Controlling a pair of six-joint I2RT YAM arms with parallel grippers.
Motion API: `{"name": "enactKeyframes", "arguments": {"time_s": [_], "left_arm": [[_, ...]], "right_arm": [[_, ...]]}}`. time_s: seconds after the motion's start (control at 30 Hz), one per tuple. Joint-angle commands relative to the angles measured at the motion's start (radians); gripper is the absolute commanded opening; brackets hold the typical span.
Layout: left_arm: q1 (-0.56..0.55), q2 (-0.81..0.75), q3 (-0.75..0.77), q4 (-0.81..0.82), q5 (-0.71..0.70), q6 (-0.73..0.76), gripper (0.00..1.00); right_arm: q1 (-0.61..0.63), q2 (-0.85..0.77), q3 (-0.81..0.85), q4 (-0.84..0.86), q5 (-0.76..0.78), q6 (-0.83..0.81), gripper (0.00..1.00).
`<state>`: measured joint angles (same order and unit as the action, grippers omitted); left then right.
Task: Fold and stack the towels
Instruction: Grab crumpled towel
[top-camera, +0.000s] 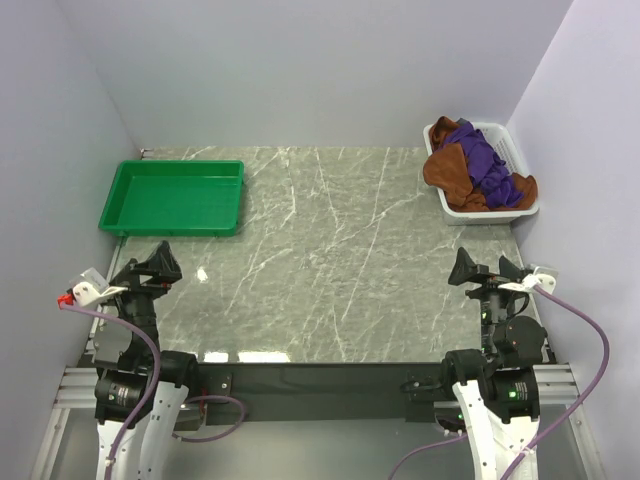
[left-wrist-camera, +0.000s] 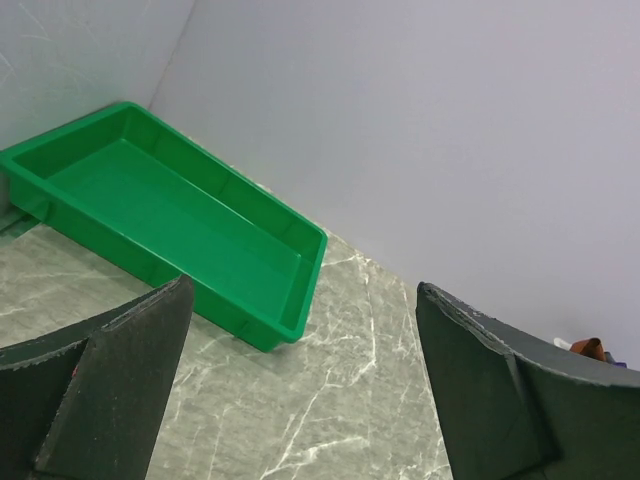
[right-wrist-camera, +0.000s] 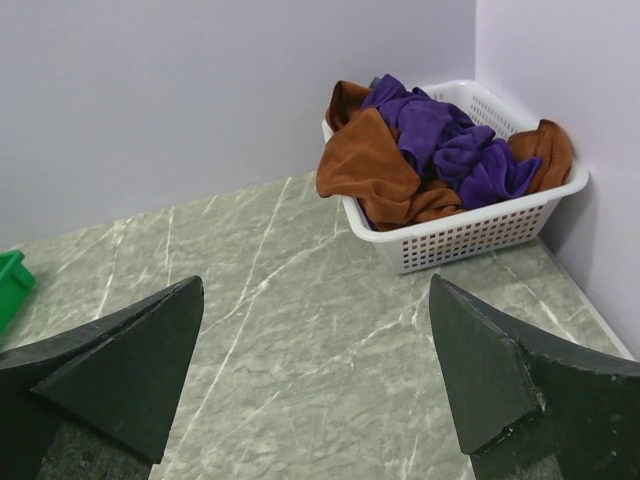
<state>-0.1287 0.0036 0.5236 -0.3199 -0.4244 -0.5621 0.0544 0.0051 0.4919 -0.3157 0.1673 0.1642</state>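
The towels (top-camera: 478, 165), rust-brown and deep purple, lie crumpled in a heap inside a white basket (top-camera: 482, 213) at the far right corner; the right wrist view shows the towels (right-wrist-camera: 420, 150) spilling over the rim of the basket (right-wrist-camera: 470, 235). My right gripper (top-camera: 485, 265) rests near the table's front right, well short of the basket, open and holding nothing (right-wrist-camera: 316, 281). At the front left, my left gripper (top-camera: 150, 262) is also open and holds nothing (left-wrist-camera: 303, 285). It points toward the green tray.
A green tray (top-camera: 180, 166) with nothing in it sits at the far left by the wall (left-wrist-camera: 170, 210). Lilac walls close off the left, back and right sides. Grey marble tabletop (top-camera: 330, 250) spans between tray and basket.
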Motion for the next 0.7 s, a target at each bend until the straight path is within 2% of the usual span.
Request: {"name": "enactKeyframes", "arguments": {"time_s": [0.0,0.13,0.3,0.5,0.53,0.67], "left_arm": [[-0.003,-0.169,0.018,0.002,-0.016,-0.007,0.99],[-0.003,-0.168,0.03,-0.045,-0.013,-0.056,0.99],[-0.003,-0.163,0.053,-0.174,-0.01,-0.13,0.99],[-0.008,-0.152,0.058,-0.211,0.045,-0.16,0.99],[-0.012,-0.151,0.056,-0.208,0.044,-0.157,0.99],[-0.018,-0.151,0.047,-0.202,0.03,-0.154,0.99]], "right_arm": [[0.004,-0.251,0.034,0.017,0.021,0.023,1.0],[0.005,-0.182,0.039,0.017,0.098,0.064,1.0],[0.005,-0.019,0.094,0.041,0.069,0.072,1.0],[0.004,0.301,0.229,0.069,0.084,0.098,1.0],[0.005,0.402,0.253,0.066,0.093,0.098,1.0],[0.005,0.68,0.434,-0.041,0.14,0.136,1.0]]}}
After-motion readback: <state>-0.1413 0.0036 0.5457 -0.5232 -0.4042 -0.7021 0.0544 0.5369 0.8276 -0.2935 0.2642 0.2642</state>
